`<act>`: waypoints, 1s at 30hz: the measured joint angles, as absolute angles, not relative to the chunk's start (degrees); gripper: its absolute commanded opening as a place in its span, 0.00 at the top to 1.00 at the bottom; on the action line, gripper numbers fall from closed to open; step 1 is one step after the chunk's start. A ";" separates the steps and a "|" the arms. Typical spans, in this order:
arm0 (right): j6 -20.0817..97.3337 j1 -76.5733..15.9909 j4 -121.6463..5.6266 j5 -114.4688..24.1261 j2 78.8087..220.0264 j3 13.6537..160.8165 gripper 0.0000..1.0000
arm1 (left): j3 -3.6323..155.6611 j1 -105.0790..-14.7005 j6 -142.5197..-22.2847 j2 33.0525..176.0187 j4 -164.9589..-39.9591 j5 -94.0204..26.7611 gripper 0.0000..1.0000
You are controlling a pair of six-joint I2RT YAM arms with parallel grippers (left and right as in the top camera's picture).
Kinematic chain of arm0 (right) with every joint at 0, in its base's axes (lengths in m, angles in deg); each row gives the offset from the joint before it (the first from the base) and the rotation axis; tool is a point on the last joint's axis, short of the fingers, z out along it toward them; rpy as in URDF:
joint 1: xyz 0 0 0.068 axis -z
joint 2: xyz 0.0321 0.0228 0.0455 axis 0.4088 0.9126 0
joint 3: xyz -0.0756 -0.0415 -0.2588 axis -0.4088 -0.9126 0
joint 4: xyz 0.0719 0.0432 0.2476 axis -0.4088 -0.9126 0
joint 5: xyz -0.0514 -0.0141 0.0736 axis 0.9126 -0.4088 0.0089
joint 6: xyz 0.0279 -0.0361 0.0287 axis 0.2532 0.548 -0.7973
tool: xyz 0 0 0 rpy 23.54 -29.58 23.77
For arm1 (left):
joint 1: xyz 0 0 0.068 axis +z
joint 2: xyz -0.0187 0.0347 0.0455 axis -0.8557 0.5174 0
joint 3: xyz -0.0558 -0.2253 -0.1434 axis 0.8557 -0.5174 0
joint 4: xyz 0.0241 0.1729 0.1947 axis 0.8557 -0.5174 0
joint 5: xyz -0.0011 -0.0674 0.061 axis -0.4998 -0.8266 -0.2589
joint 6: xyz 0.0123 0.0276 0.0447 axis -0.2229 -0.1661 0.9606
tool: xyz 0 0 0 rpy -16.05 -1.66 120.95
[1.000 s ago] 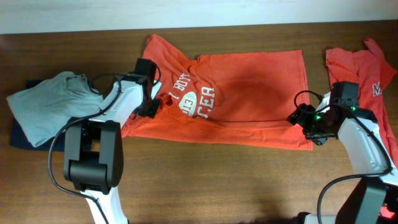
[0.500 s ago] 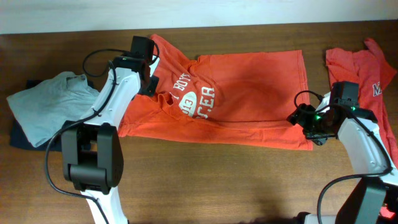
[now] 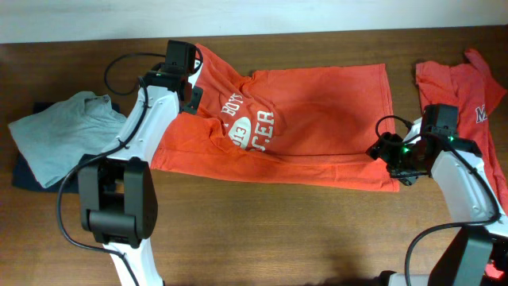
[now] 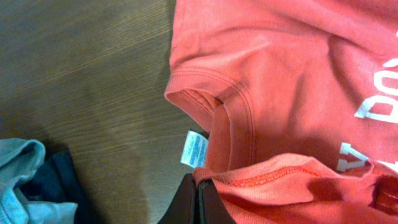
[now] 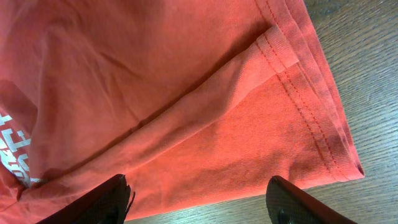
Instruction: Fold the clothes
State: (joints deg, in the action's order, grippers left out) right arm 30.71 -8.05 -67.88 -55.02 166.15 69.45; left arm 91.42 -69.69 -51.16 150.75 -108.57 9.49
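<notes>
An orange-red T-shirt with white chest lettering lies spread across the table, lettering side up. My left gripper is at the shirt's left part near the collar. In the left wrist view the left gripper is shut on a stitched edge of the shirt, next to the collar and a white label. My right gripper is open over the shirt's near right hem corner. In the right wrist view the right gripper has both fingers apart above the hem, holding nothing.
A second orange-red shirt lies crumpled at the far right edge. A grey garment lies on a dark blue one at the left. Bare wooden table runs along the front.
My left gripper has moved toward the far edge with the shirt edge in it, dragging the shirt's left part along. The right arm has not moved.
</notes>
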 measured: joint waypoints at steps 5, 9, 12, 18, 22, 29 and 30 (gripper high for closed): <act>30.71 -8.05 -67.88 -55.02 166.15 69.45 0.25 | 91.42 -69.69 -51.18 150.75 -107.39 11.05 0.98; 30.71 -8.05 -67.88 -55.02 166.15 69.45 0.25 | 91.42 -69.67 -51.31 150.75 -107.58 12.25 0.77; 30.69 -8.05 -67.90 -55.04 166.15 69.45 0.25 | 91.45 -69.63 -51.33 150.75 -108.52 13.32 0.55; 30.87 -8.05 -68.62 -55.02 166.15 69.45 0.24 | 91.62 -68.01 -54.13 150.75 -115.34 14.17 0.55; 32.70 -8.05 -69.21 -55.02 166.15 69.45 0.33 | 91.62 -66.06 -54.52 150.75 -119.19 9.89 0.55; 34.76 -8.05 -74.11 -55.11 167.18 69.17 0.76 | 91.62 -66.15 -54.13 150.75 -125.75 3.13 0.54; 34.80 -8.05 -74.39 -55.17 167.59 68.76 0.80 | 91.62 -66.17 -54.41 150.75 -126.75 2.74 0.54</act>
State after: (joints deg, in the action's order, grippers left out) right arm 34.80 -8.05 -74.39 -55.17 167.59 68.76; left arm 91.62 -66.17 -54.41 150.75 -126.75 2.74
